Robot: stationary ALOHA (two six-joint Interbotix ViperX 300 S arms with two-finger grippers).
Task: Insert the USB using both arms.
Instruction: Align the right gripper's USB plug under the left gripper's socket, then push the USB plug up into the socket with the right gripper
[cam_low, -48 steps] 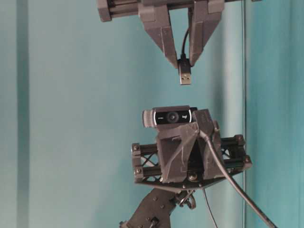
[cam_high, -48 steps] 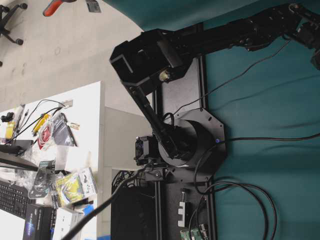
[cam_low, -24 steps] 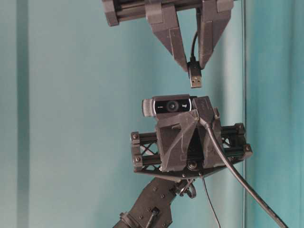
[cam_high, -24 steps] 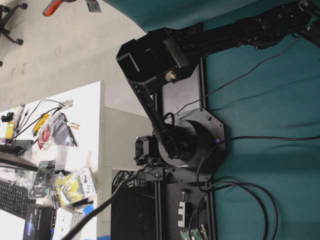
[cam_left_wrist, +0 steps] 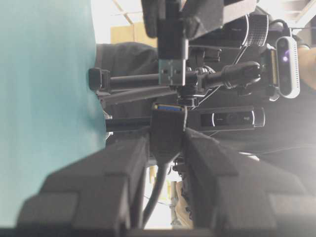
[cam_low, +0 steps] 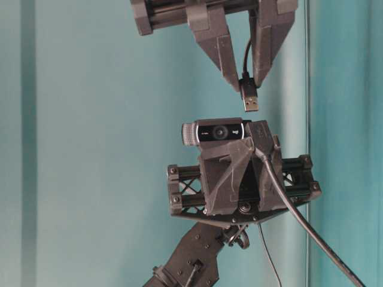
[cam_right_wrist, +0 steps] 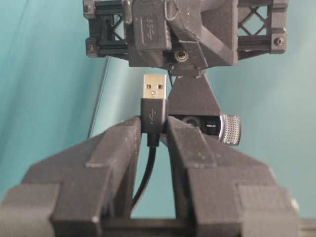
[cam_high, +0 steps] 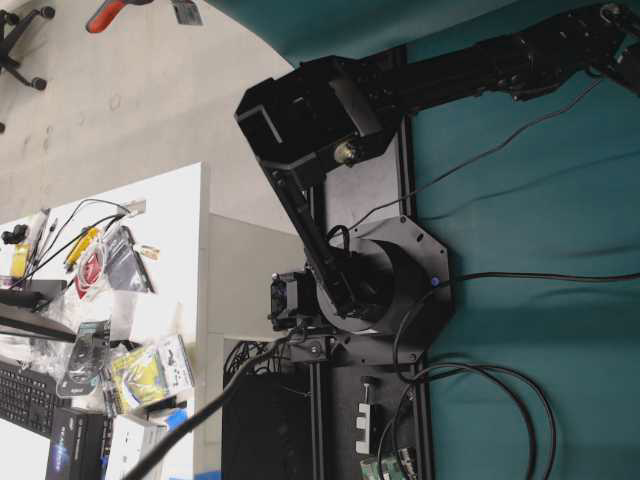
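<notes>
1. The right hand is clamped on the black collar of the plug. The metal tip is free and points at the socket, so I judge no regrip is needed
2. The left hand is clamped on the socket body with the blue tongue facing the plug. The two are close but apart, held in the air over the worktop
3. Line up first: in the right wrist view the plug looks nearly in line with the socket, perhaps a touch to one side. A small sideways trim should come before any push
4. Check the roll too (the plug's flat face should lie parallel to the blue tongue), or the shell will likely catch on the rim
5. Close the gap slowly along the plug's long axis, with one arm steady and the other feeding
6. Mind the cable hanging behind the plug, since a tug there could twist the plug in its narrow grip
</notes>
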